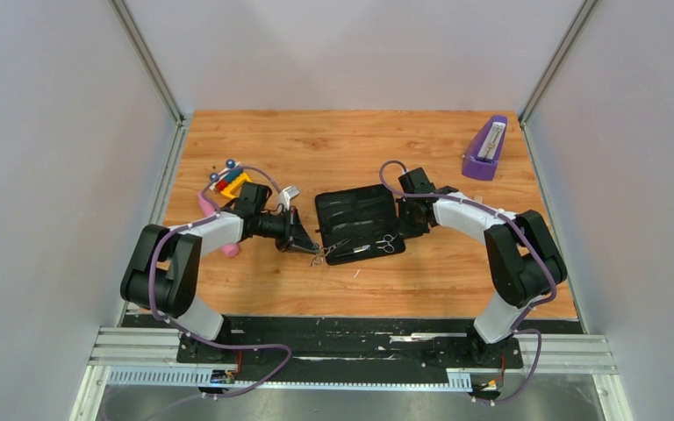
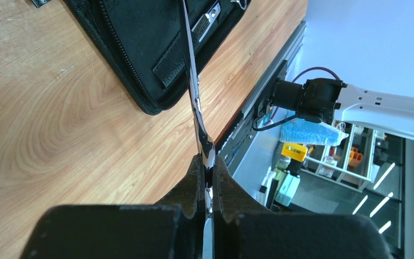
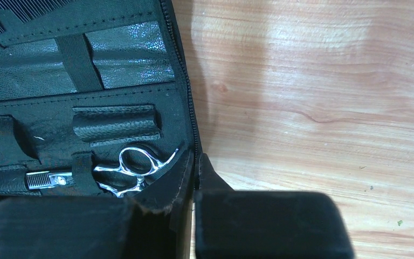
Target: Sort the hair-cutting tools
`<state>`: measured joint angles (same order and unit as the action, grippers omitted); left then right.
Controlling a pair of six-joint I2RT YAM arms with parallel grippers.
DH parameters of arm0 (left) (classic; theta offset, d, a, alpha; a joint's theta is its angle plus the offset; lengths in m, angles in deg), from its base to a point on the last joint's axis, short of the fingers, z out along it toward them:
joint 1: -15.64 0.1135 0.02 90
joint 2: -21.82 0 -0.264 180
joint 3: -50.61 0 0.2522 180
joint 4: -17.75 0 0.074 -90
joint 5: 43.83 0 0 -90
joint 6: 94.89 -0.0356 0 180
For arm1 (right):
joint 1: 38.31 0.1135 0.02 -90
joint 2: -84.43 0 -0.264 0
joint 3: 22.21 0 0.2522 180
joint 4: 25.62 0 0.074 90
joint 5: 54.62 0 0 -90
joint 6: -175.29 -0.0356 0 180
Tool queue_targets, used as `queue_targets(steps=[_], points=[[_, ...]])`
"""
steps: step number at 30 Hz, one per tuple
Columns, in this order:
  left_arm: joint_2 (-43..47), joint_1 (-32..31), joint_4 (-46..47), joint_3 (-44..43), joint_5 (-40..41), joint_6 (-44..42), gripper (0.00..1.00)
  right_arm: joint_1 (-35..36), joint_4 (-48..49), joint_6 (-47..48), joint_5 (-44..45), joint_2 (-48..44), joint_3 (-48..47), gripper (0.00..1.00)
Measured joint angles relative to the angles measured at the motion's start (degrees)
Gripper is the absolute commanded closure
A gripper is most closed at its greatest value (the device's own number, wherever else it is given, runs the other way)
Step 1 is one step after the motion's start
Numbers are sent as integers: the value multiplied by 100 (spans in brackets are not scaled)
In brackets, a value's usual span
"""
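A black zip case (image 1: 360,221) lies open mid-table. My left gripper (image 1: 304,243) is shut on a pair of silver scissors (image 1: 332,250) at the case's front left corner. In the left wrist view the gripper (image 2: 208,162) pinches the scissors (image 2: 194,91), which point out over the case (image 2: 140,48). My right gripper (image 1: 413,230) is shut on the case's right edge, and the right wrist view shows it (image 3: 194,159) on the zip rim (image 3: 186,91). A second pair of scissors (image 3: 133,168) sits strapped inside the case. Black comb teeth (image 3: 16,6) show at the case's top.
A purple stand (image 1: 485,149) is at the back right. Colourful toys (image 1: 233,182) and a pink tube (image 1: 205,203) lie behind the left arm. The scissors strapped in the case have a toothed blade.
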<state>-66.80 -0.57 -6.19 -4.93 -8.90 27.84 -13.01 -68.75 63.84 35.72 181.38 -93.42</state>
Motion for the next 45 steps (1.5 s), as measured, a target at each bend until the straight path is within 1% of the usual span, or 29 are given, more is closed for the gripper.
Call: queue_targets(steps=[9,12,13,14,15,16,17,18,19,21,24,26,29,30,32,37,41,43,45], points=[[-387,0,286,-31,-345,160,100,-2,15,76,-26,0,4,100],[-507,-2,304,-133,-380,190,95,-7,28,101,-42,0,11,100],[-546,-7,304,-173,-376,188,89,-9,35,107,-46,0,15,100],[-588,-15,280,-221,-369,184,87,-9,39,118,-48,0,17,100],[-634,-22,240,-282,-339,166,80,-11,44,122,-50,0,20,100],[-684,-28,199,-337,-299,133,77,-11,50,127,-55,-2,24,100],[-748,-33,122,-409,-223,120,71,-11,57,140,-59,-4,31,100],[-809,-33,46,-463,-114,79,68,-11,66,144,-63,-9,35,100],[-881,-33,-44,-516,33,39,63,-11,74,151,-68,-15,44,100],[-994,-31,-197,-568,310,-4,56,-11,85,164,-72,-20,52,100],[-1073,-33,-385,-570,706,-35,49,-20,118,166,-85,-37,79,100],[-1082,-33,-498,-579,938,-52,42,-26,142,166,-98,-50,98,100],[-1082,-33,-645,-656,1257,-37,35,-26,170,166,-105,-63,120,100],[-1078,-33,-680,-695,1331,-24,31,-26,175,166,-105,-63,122,100],[-1027,-61,-756,-785,1515,7,27,-26,181,168,-105,-68,129,100],[-715,-234,-1005,-855,2247,-39,27,-26,184,170,-107,-70,129,100],[-485,-439,-1272,-850,2874,-105,30,-26,184,179,-109,-70,129,100],[-350,-516,-1388,-822,3130,-138,33,-26,186,186,-114,-70,131,100],[-210,-568,-1506,-809,3318,-173,39,-26,186,186,-116,-70,131,100]])
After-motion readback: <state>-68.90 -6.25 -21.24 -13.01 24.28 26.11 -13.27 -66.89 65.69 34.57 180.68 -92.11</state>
